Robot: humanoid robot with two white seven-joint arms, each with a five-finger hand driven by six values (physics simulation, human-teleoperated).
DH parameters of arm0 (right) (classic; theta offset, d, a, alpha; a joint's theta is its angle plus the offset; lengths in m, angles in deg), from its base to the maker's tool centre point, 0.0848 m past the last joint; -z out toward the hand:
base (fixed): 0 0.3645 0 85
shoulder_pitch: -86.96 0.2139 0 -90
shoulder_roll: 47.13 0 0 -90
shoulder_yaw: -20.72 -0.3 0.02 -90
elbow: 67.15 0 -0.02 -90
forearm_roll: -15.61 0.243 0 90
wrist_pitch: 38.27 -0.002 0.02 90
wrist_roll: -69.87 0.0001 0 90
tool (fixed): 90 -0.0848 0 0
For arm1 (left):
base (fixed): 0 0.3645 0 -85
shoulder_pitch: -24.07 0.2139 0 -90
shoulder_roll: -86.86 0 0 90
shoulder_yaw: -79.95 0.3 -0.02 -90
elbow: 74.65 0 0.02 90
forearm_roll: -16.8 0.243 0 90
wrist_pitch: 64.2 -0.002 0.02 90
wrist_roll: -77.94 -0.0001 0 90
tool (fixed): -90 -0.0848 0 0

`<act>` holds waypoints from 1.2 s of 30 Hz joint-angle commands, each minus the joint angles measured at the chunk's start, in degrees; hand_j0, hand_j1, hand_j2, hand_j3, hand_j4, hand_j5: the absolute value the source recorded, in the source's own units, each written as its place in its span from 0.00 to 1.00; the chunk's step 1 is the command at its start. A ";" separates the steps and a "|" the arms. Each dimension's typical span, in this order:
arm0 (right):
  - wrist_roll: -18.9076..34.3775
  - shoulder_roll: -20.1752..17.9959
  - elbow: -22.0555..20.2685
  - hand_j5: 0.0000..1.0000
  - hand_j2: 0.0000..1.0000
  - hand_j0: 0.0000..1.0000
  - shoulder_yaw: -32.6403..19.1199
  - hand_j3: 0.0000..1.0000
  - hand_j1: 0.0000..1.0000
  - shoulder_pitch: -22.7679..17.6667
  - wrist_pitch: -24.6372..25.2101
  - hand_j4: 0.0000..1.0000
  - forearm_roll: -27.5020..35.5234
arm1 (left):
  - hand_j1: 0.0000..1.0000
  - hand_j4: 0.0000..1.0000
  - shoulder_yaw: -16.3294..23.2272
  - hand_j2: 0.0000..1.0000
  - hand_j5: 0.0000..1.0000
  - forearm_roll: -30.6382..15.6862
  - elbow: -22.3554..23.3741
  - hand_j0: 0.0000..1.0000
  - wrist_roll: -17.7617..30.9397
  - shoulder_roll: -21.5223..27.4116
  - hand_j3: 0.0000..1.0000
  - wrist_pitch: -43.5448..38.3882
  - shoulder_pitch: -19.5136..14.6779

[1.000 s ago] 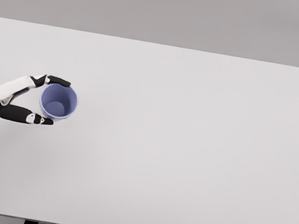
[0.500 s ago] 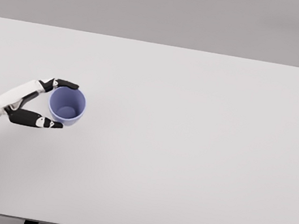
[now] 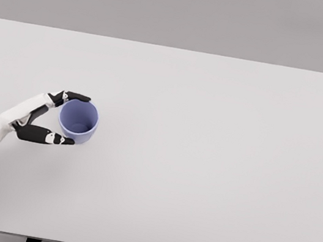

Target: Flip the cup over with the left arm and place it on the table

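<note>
left hand (image 3: pixel 36 119) gripping blue cup (image 3: pixel 78 121) | white table (image 3: pixel 203 165) | plain grey wall (image 3: pixel 180 9)

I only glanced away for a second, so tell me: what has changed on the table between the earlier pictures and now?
The left robot hand, its fingers around the blue cup, has carried it rightward and a little nearer the camera. The cup's opening faces up throughout. The grasp looks unchanged, and the white table is as before.
</note>
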 commanded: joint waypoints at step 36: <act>0.01 0.00 -0.01 1.00 1.00 1.00 -0.01 1.00 1.00 0.00 0.00 1.00 0.04 | 1.00 1.00 0.24 1.00 1.00 1.85 3.12 1.00 0.17 -4.05 1.00 -0.05 0.00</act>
